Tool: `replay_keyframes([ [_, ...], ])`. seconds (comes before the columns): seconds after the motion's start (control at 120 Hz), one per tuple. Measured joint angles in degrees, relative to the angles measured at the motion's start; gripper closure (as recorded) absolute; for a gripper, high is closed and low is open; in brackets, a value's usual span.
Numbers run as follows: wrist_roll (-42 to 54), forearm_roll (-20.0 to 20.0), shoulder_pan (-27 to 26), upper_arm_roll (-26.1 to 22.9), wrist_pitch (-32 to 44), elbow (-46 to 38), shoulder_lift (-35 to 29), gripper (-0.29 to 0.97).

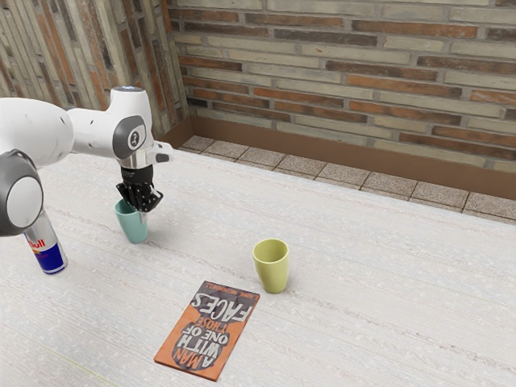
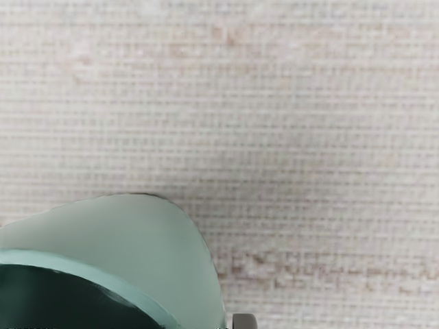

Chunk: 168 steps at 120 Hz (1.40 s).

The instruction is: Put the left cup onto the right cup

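Where brick walls (image 1: 339,72) rise, the pale table (image 1: 387,282) bears a teal cup (image 1: 131,227).

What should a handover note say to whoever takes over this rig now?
The gripper is at the rim of the teal cup; grasp not confirmable.
The teal cup stands on the table, at the exterior view's left.
The yellow-green cup stands apart, toward the exterior view's right.
Done: approach only.
Left: lift, carry, set it onto the yellow-green cup.
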Motion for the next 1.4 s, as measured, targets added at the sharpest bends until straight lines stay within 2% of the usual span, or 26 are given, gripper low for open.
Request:
replay_keyframes([
  [0.267, -0.07, 2.00, -1.44, 0.08, -0.34, 0.40, -3.13, 0.78],
  [0.475, -0.27, 2.19, -7.10, -0.92, -1.32, 0.58, -8.45, 0.78],
  [0.942, -4.11, 2.64, -10.91, -14.22, -2.52, -0.08, -14.76, 0.78],
  [1.208, -8.77, 3.58, -12.50, -21.07, -3.17, -3.56, -15.19, 0.78],
  [1.4, -12.08, 5.18, -13.03, -22.68, -3.40, -2.10, -13.92, 0.78],
])
